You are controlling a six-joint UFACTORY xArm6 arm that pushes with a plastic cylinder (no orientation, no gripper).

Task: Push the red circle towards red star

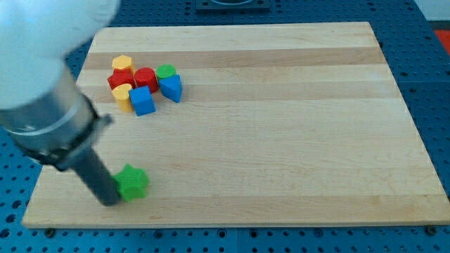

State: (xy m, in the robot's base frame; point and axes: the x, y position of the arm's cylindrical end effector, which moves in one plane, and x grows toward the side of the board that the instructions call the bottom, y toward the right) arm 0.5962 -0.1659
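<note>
Seven blocks clustered (pixel 144 86) | my tip (pixel 111 199) touching green star (pixel 131 183)

My tip (pixel 110 200) is sitting at the view's bottom left, touching the green star (pixel 131 183). Red circle (pixel 145 79) and red star (pixel 120 79) are sitting in the top-left cluster, flanked by yellow hexagon (pixel 122 64), yellow block (pixel 122 97), blue cube (pixel 142 101), blue triangle (pixel 171 87) and green circle (pixel 166 71).

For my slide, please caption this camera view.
My tip touches the green star; red circle sits clustered beside red star.
</note>
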